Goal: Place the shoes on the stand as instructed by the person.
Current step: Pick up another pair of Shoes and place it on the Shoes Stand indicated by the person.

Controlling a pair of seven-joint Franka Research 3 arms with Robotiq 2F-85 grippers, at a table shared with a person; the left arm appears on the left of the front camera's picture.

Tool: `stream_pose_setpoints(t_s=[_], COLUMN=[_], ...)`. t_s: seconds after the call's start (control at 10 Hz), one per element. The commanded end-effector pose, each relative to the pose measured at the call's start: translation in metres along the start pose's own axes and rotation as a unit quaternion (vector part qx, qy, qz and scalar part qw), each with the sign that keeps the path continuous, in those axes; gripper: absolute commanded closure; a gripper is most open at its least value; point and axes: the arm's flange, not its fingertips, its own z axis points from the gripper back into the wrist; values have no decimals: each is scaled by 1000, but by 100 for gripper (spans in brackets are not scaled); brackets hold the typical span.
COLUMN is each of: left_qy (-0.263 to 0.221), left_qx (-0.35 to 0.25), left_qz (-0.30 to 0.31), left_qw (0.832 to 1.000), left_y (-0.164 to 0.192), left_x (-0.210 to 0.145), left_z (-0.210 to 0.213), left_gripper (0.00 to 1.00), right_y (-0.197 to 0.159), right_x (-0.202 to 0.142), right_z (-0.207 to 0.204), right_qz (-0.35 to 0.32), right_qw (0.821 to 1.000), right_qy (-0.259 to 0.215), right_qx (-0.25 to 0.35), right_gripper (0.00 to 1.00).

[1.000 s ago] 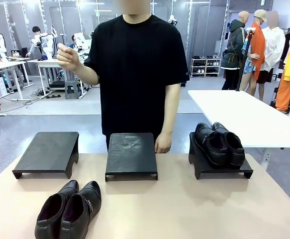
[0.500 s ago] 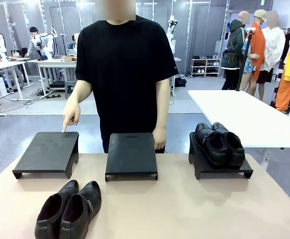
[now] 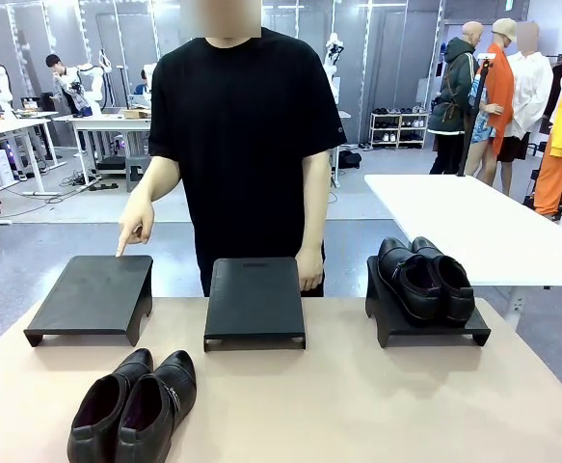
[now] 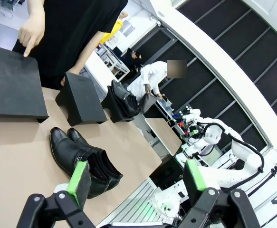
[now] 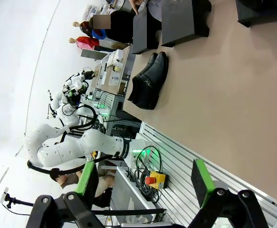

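Front view: a tan table carries three black stands along its far edge. The person stands behind that edge. The pointing hand aims its index finger down at the far edge of the left stand; the other hand rests by the middle stand. The black pair sits on the right stand. The darker pair lies side by side at the table's near left edge. Wrist views: left gripper and right gripper, jaws released, nothing between the green pads.
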Motion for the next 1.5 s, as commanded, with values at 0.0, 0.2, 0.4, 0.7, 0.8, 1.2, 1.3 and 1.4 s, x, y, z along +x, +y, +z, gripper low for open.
stream_pose_setpoints(t_s=[0.0,0.2,0.4,0.7,0.8,1.2,1.3,1.4], left_qy=[58,119,216,321,345,403,411,424], left_qx=[15,25,58,125,162,237,261,304], left_qz=[15,24,-1,-1,-10,-40,-25,-39], left_qw=[998,992,975,939,924,883,873,852], left_y=[-16,-41,-78,-119,-124,-135,-132,-123], left_x=[10,12,13,-5,-13,-36,-44,-53], left_z=[-25,-70,-131,-214,-238,-319,-337,-359], left_gripper=[0,0,0,0,0,0,0,0], right_y=[3,3,3,3,3,3,3,3], right_x=[2,2,2,2,2,2,2,2], right_z=[2,2,2,2,2,2,2,2], right_qz=[-5,-5,-5,-5,-5,-5,-5,-5], right_qw=[1000,1000,1000,1000,1000,1000,1000,1000], right_qy=[-2,-2,-2,-2,-2,-2,-2,-2], right_qx=[3,3,3,3,3,3,3,3], right_gripper=[0,0,0,0,0,0,0,0])
